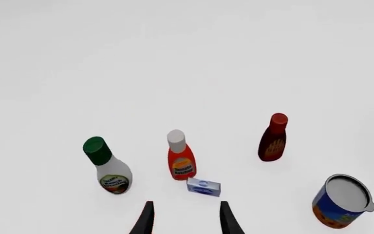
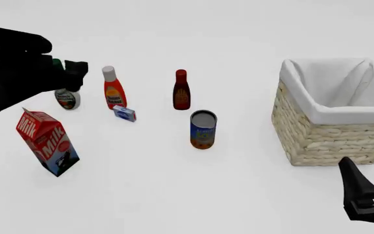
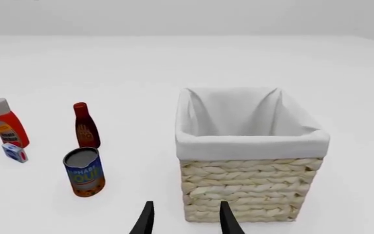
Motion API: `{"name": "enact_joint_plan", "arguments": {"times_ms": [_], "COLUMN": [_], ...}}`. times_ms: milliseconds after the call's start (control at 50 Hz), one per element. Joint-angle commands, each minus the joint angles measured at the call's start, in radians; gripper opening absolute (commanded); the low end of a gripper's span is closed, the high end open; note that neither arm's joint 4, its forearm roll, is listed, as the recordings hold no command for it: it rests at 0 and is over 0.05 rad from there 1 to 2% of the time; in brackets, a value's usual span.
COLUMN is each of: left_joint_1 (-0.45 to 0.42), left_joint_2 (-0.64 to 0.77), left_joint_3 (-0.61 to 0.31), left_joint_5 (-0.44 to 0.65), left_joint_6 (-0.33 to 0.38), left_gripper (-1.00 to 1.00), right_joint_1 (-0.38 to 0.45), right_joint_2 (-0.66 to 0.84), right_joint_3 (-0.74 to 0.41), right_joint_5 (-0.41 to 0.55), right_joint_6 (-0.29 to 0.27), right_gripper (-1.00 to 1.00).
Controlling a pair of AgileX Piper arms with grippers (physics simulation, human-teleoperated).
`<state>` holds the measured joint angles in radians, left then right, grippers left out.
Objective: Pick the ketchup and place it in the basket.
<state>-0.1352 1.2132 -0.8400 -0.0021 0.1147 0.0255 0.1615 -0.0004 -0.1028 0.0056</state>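
Left gripper [image 1: 183,219]: raised above the table's left side, jaws parted, nothing between the fingers. In the front view the left arm is a dark mass at the left edge, partly covering the white bottle with green cap [image 2: 66,96].

Right gripper [image 3: 183,218]: low at the near right corner, jaws parted and empty, aimed at the near wall of the basket [image 2: 317,139].

Ketchup [image 2: 113,88]: upright on the table, left of centre, clear of both grippers. Red-orange body, white cap, yellow-white label. Seen from the left wrist it stands just beyond the finger gap and roughly in line with it.

Adjacent items:
- Small blue-and-white box [image 2: 125,113]: lying just in front of the ketchup, to its right; contact cannot be determined
- Dark maroon bottle [image 2: 181,91]: upright, right of the ketchup, apart from it
- Blue can [image 2: 203,129]: upright, nearer the camera than the maroon bottle
- Red milk carton [image 2: 48,142]: upright, near left, well apart from the ketchup

Basket: on the right side of the table, well apart from the ketchup. Woven straw walls, white cloth lining folded over the rim. The right wrist view shows only lining inside
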Motion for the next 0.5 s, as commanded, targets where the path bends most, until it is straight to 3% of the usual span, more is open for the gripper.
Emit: {"name": "enact_joint_plan", "arguments": {"times_ms": [20,500], "left_joint_1": [0.018,0.053], "left_joint_2": [0.172,0.343], "left_joint_3": [-0.093,-0.250], "left_joint_5": [-0.038,-0.065], "left_joint_6": [0.023,0.005], "left_gripper": [1.00,1.00], "right_joint_1": [0.005,0.004], "right_joint_2": [0.018,0.053], "right_joint_3": [-0.001,0.000], "right_joint_5": [-0.014,-0.042], "right_joint_6": [0.014,0.014], "right_gripper": [1.00,1.00]}}
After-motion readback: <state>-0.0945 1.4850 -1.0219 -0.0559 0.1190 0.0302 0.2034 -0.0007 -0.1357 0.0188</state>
